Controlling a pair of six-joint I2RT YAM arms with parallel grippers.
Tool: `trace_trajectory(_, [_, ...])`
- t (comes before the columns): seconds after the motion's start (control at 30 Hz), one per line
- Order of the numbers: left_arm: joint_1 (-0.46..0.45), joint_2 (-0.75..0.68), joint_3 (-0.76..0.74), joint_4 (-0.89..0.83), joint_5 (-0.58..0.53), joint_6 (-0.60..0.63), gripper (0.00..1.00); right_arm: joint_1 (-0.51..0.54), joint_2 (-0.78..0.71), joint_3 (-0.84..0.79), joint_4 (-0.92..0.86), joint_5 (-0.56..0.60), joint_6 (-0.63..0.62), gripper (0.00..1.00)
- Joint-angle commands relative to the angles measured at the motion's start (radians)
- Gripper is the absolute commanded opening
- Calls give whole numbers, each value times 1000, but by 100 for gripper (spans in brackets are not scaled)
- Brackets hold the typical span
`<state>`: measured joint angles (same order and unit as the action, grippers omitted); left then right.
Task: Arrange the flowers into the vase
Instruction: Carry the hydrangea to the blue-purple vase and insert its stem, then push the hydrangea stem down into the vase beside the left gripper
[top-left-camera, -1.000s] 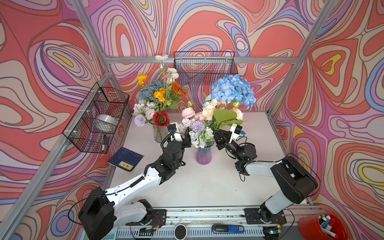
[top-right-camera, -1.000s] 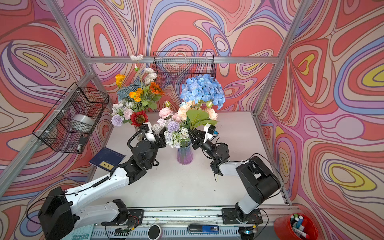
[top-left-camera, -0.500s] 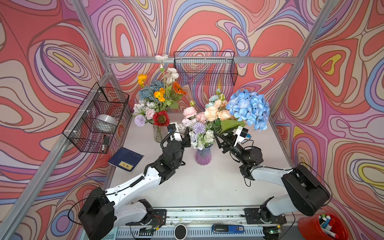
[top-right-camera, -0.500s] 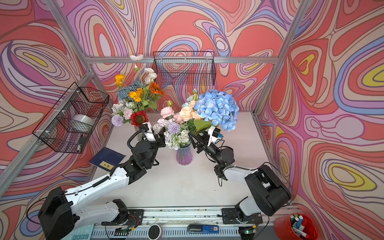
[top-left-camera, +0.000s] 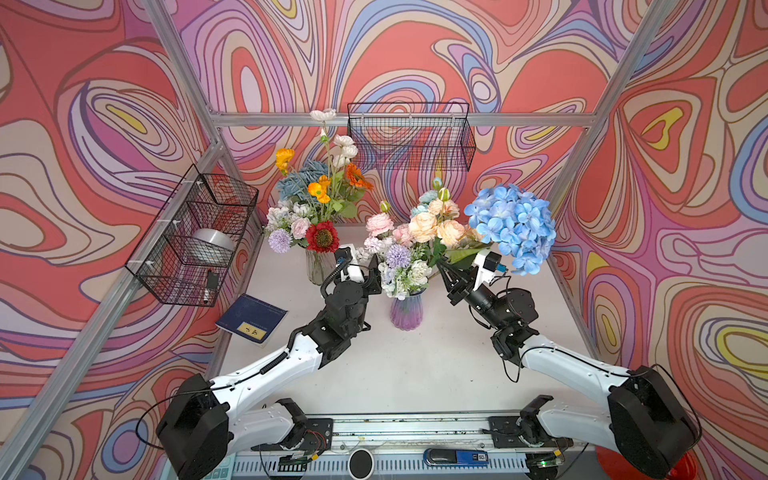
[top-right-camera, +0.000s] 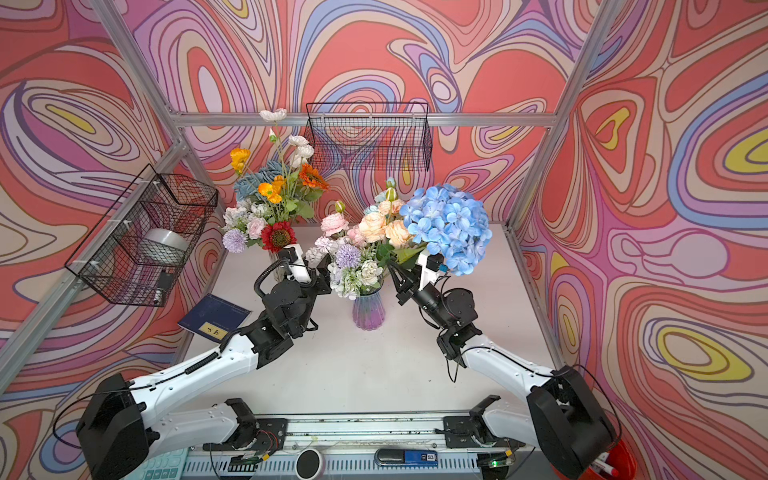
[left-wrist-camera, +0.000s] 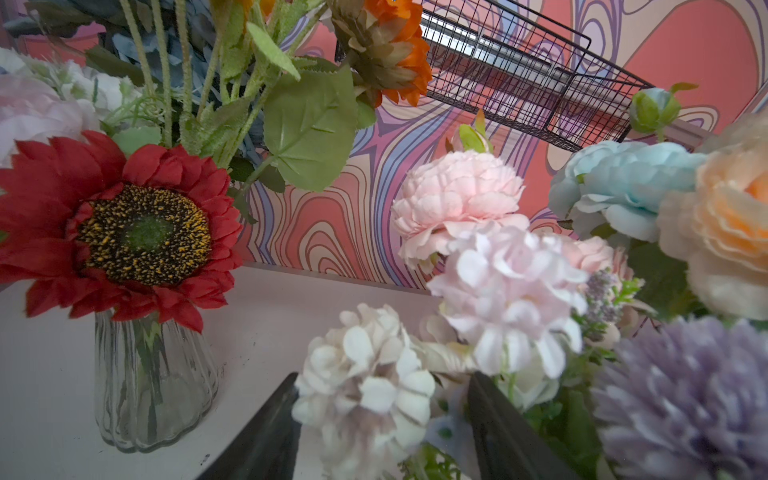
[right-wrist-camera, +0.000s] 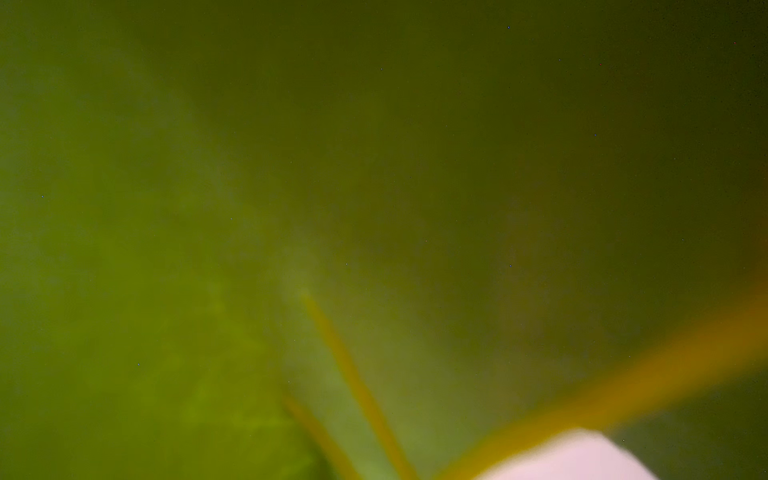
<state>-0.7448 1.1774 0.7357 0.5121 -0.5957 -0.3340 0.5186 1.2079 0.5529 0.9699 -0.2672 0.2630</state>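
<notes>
Far left: a wire basket (top-left-camera: 183, 270) hangs on the side wall with a silver round thing (top-left-camera: 212, 245) inside. Below it a dark blue notebook (top-left-camera: 251, 319) lies flat on the table (top-left-camera: 407, 365).

Next, a clear glass vase (top-left-camera: 318, 268) stands upright at the back left and is full. A red daisy (top-left-camera: 322, 237) sits low at its front, with orange and white flowers higher up.

Between the two vases is the left gripper (top-left-camera: 376, 270), up against the left side of the middle bunch. In the left wrist view its fingers (left-wrist-camera: 266, 436) stand either side of a white bloom (left-wrist-camera: 365, 374), part open.

Middle: the purple vase (top-left-camera: 406, 311) stands upright on the table and holds a bunch (top-left-camera: 419, 232) of pink, peach, lilac and white flowers. A back basket (top-left-camera: 409, 141) of black wire hangs on the wall behind.

Just right of that bunch, the right gripper (top-left-camera: 445, 268) is pinched tight on the stem of the blue hydrangea (top-left-camera: 513, 226), under its green leaves. The leaves hide the stem itself, and the right wrist view is only blurred green leaf.

The hydrangea head is up in the air, just beside the peach blooms, above and to the right of the gripper. Can't tell if its stem end is in the purple vase.
</notes>
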Motion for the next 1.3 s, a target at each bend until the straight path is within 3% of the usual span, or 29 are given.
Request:
trace_trajectory(0.0, [7, -18, 18, 3, -7, -11, 65, 6, -5, 22, -145, 8, -28, 5])
trace_trajectory(0.1, [7, -21, 18, 2, -7, -11, 65, 13, 8, 36, -201, 11, -44, 0])
trace_trajectory(0.33, [7, -18, 21, 2, -4, -14, 66, 45, 53, 67, -327, 23, -107, 0])
trace_trajectory(0.6, [7, -12, 22, -2, 1, -20, 65, 55, 87, 67, -383, 26, -117, 6])
trace_trajectory(0.67, [7, -11, 23, -5, 5, -25, 65, 56, 85, 68, -393, 24, -116, 14])
trace_trajectory(0.73, [7, -12, 24, -9, 9, -29, 66, 57, 72, 68, -404, 20, -114, 29])
trace_trajectory(0.83, [7, -13, 24, -13, 17, -35, 67, 55, 37, 72, -427, 9, -114, 44])
trace_trajectory(0.9, [7, -15, 24, -19, 29, -45, 69, 56, 8, 75, -447, 8, -113, 49])
trace_trajectory(1.27, [7, -32, 19, -53, 48, -74, 78, 55, -162, 95, -662, 90, -121, 55])
